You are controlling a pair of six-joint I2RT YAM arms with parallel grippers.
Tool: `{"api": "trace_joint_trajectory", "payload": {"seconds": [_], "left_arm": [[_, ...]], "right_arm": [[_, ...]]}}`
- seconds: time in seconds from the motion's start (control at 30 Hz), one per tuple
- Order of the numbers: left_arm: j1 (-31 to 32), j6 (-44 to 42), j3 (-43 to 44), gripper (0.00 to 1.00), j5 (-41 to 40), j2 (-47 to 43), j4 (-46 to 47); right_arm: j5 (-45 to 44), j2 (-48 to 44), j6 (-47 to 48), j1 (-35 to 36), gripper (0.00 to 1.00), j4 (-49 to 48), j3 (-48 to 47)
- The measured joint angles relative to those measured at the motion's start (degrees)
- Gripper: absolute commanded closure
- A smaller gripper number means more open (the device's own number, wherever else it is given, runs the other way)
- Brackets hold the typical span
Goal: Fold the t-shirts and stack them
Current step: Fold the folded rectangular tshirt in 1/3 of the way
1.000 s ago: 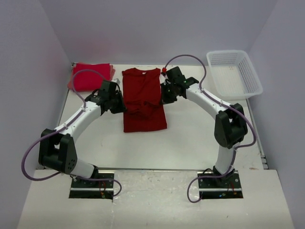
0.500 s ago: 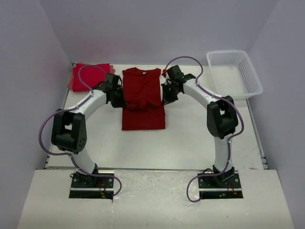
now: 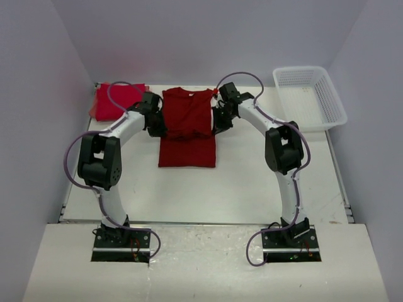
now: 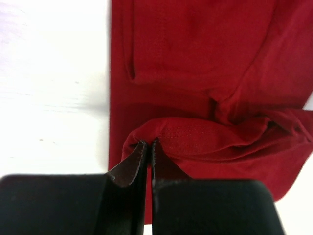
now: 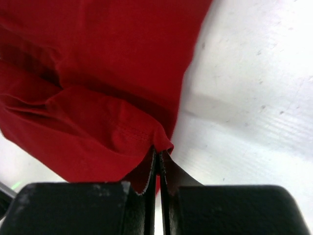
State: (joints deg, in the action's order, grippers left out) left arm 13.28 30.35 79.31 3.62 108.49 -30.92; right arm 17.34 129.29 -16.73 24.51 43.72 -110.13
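Fingers (image 4: pixel 128 170) of the left gripper (image 4: pixel 148 145) clench a raised fold at one side of the crimson t-shirt (image 3: pixel 187 126); the right gripper (image 5: pixel 157 152) pinches the opposite edge; the shirt lies on the table (image 3: pixel 252 182), collar far; folded bright red t-shirts (image 3: pixel 116 102) sit far left.

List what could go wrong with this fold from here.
1. Each arm pinches only a thin fold of the dark red cloth t-shirt: the left fingers and right fingers hold just an edge, so cloth may slip out.
2. The cloth is bunched between the grips, so the fold may land creased or uneven.
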Motion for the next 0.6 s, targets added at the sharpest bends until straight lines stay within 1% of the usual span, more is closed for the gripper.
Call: {"api": "trace_joint_trajectory", "payload": {"seconds": [0.03, 0.1, 0.13, 0.17, 0.2, 0.23, 0.27, 0.3, 0.37, 0.4, 0.43, 0.47, 0.5, 0.53, 0.6], "left_arm": [[-0.2, 0.0, 0.7, 0.9, -0.9, 0.4, -0.1], [-0.4, -0.1, 2.5, 0.83, -3.2, 1.6, -0.2], [-0.5, -0.1, 3.9, 0.81, -4.7, 2.3, -0.2], [-0.6, -0.1, 5.3, 0.77, -6.0, 3.0, -0.7], [-0.6, -0.2, 7.0, 0.74, -7.5, 3.5, -1.0], [-0.6, -0.3, 9.1, 0.73, -9.1, 4.1, -1.6], [-0.6, -0.5, 11.5, 0.72, -10.2, 4.7, -2.1], [-0.6, -0.5, 13.8, 0.65, -10.9, 5.0, -2.4], [-0.5, -1.3, 17.6, 0.59, -11.3, 4.8, -2.1], [-0.3, -1.6, 18.6, 0.59, -10.9, 4.2, -1.4], [0.0, -1.7, 18.8, 0.59, -10.2, 3.1, -0.9], [0.4, -1.7, 18.5, 0.62, -9.2, 1.8, -0.7], [0.9, -1.6, 17.4, 0.84, -7.4, 0.1, 0.1], [1.5, -1.1, 15.8, 0.98, -5.4, -1.6, 1.0], [2.7, -1.0, 11.0, 1.0, 0.0, -5.2, 3.3]], "right_arm": [[-0.4, 0.8, 0.2, -0.2, 0.93, 0.4, -1.1], [-1.8, 2.4, 0.6, -0.3, 0.82, 2.1, -4.3], [-3.2, 3.7, 1.2, -0.4, 0.69, 3.2, -7.5], [-4.1, 4.7, 1.3, -0.5, 0.64, 3.9, -9.9], [-5.3, 6.0, 1.8, -0.7, 0.61, 4.8, -13.2], [-6.7, 7.2, 2.4, -0.9, 0.59, 5.1, -16.5], [-8.1, 8.0, 2.8, -1.1, 0.52, 5.4, -19.2], [-9.3, 8.5, 3.2, -1.4, 0.47, 5.6, -21.6], [-10.4, 8.5, 4.2, -2.2, 0.39, 5.5, -23.8], [-10.6, 7.8, 4.6, -2.7, 0.37, 4.7, -23.4], [-10.8, 6.9, 4.8, -3.0, 0.38, 4.6, -22.6], [-10.7, 5.5, 4.8, -3.4, 0.41, 4.1, -20.5], [-10.3, 3.8, 4.7, -3.8, 0.8, 3.6, -17.8], [-9.8, 1.9, 4.7, -4.0, 0.99, 3.5, -14.9], [-7.3, -2.8, 2.9, -4.3, 1.0, 1.0, -6.4]]}}
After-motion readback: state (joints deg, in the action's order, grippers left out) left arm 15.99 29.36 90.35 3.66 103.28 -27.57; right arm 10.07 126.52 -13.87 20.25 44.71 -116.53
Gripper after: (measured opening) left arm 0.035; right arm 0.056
